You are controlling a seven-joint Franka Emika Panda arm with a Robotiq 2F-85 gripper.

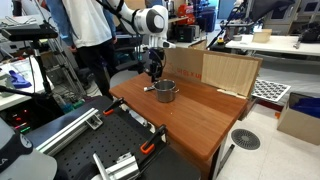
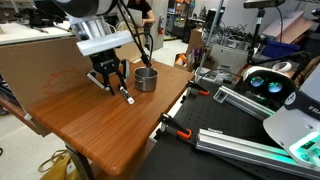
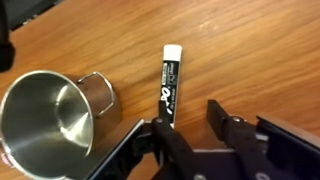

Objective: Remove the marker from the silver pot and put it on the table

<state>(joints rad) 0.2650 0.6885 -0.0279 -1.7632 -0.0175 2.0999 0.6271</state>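
The marker (image 3: 170, 82), black with a white cap, lies flat on the reddish-brown table (image 3: 260, 50) just beside the silver pot (image 3: 50, 115). The pot's inside shows nothing in it. My gripper (image 3: 188, 120) is open just above the table. The marker's near end runs along the inner side of its left finger, and nothing is between the fingers. In an exterior view the gripper (image 2: 108, 80) hangs left of the pot (image 2: 146, 78), with the marker (image 2: 126, 97) on the table (image 2: 90, 125) under it. The gripper (image 1: 153, 70) and pot (image 1: 166, 91) also show in an exterior view.
A pale wooden board (image 1: 225, 70) stands upright along the table's back edge, and also shows in an exterior view (image 2: 40, 55). A person (image 1: 85, 40) stands beyond the table. Orange-handled clamps (image 2: 180, 130) and silver metal rails sit at the table's near edge.
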